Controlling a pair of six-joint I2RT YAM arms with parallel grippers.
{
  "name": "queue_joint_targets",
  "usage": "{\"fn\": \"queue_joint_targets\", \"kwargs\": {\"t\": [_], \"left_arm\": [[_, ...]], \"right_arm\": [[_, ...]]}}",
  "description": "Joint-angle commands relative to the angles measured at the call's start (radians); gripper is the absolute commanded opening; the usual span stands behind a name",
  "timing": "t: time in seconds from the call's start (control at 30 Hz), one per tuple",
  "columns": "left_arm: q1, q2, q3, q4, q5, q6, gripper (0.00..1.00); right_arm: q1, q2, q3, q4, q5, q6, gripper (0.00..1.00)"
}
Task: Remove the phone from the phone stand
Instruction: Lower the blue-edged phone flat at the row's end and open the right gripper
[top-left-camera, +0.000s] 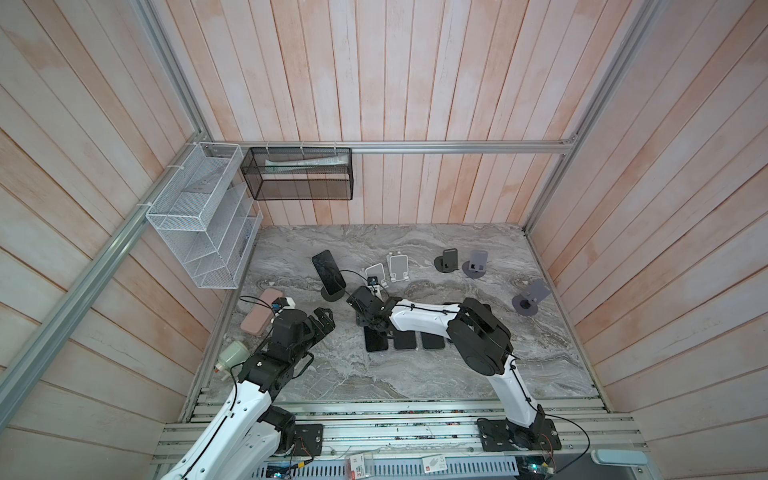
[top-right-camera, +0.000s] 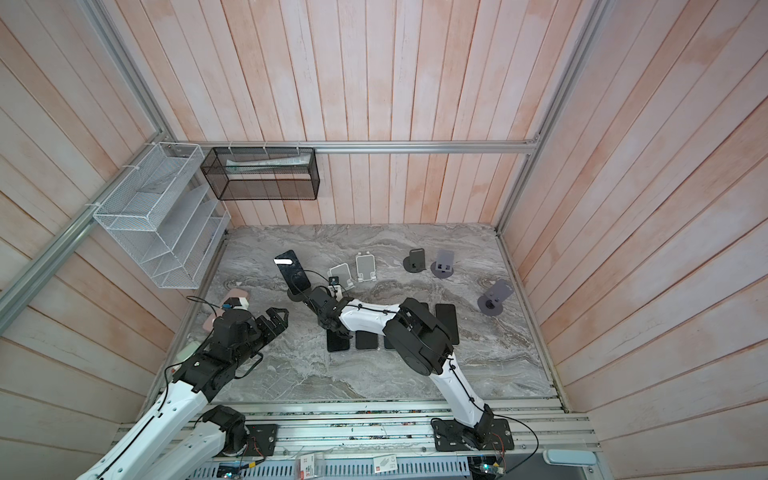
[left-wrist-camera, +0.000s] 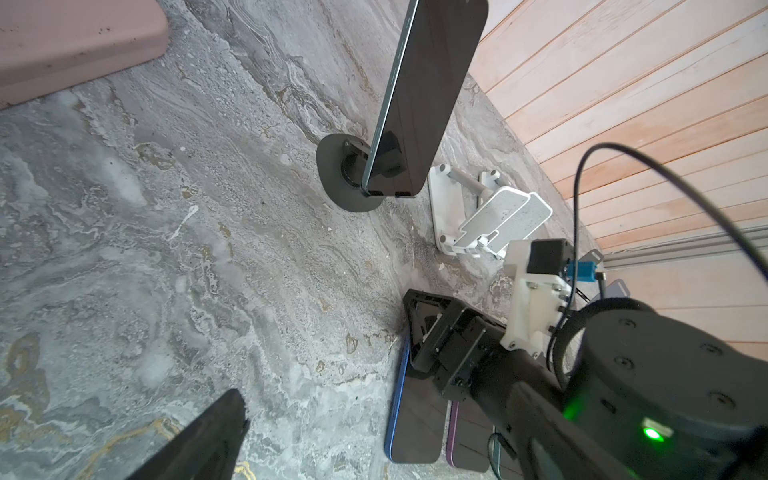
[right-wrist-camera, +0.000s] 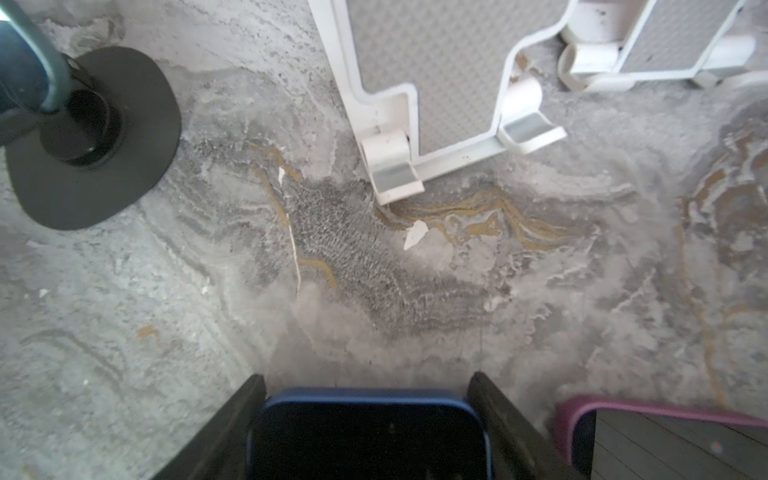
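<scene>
A dark phone (top-left-camera: 328, 272) leans upright on the black phone stand (top-left-camera: 332, 296) at the tabletop's (top-left-camera: 415, 374) rear left; nearby, the right end effector (right-wrist-camera: 365, 378) closely straddles the end of a blue-edged phone (right-wrist-camera: 370, 436) lying flat, though I cannot tell whether it grips; the left end effector (top-left-camera: 326, 322) hovers wide open.

The phone (top-left-camera: 328, 272) leans in the phone stand (top-left-camera: 332, 296) at the back left of the table (top-left-camera: 457, 374). Two folding stands (top-left-camera: 397, 267) sit just to its right, and three round-based stands (top-left-camera: 446, 262) are further right. Nearer the robot, flat phones (top-left-camera: 405, 341) lie side by side mid-table, and a case (top-left-camera: 255, 323) lies at the left edge.
</scene>
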Motion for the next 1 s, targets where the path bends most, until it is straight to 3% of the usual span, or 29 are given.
{"fn": "queue_joint_targets", "kwargs": {"t": [0.0,0.27,0.5,0.63,0.73,0.97], "left_arm": [[0.006,0.012,0.032,0.019,0.004,-0.003,1.0],[0.005,0.054,0.034,0.044,0.022,-0.01,1.0],[0.004,0.105,0.067,0.041,0.011,0.0,1.0],[0.004,0.147,0.123,0.005,-0.055,0.01,1.0],[0.003,0.205,0.19,-0.039,-0.129,0.018,1.0],[0.003,0.378,0.406,-0.18,-0.245,0.001,1.0]], "right_arm": [[-0.005,0.035,-0.004,0.015,-0.019,0.03,0.78],[-0.008,0.008,-0.034,0.039,-0.04,0.017,0.82],[-0.008,-0.154,-0.122,0.104,-0.065,-0.076,0.87],[-0.009,-0.278,-0.199,0.156,-0.124,-0.163,0.92],[-0.025,-0.361,-0.238,0.158,-0.23,-0.245,0.93],[-0.07,-0.536,-0.383,0.213,-0.261,-0.366,0.95]]}}
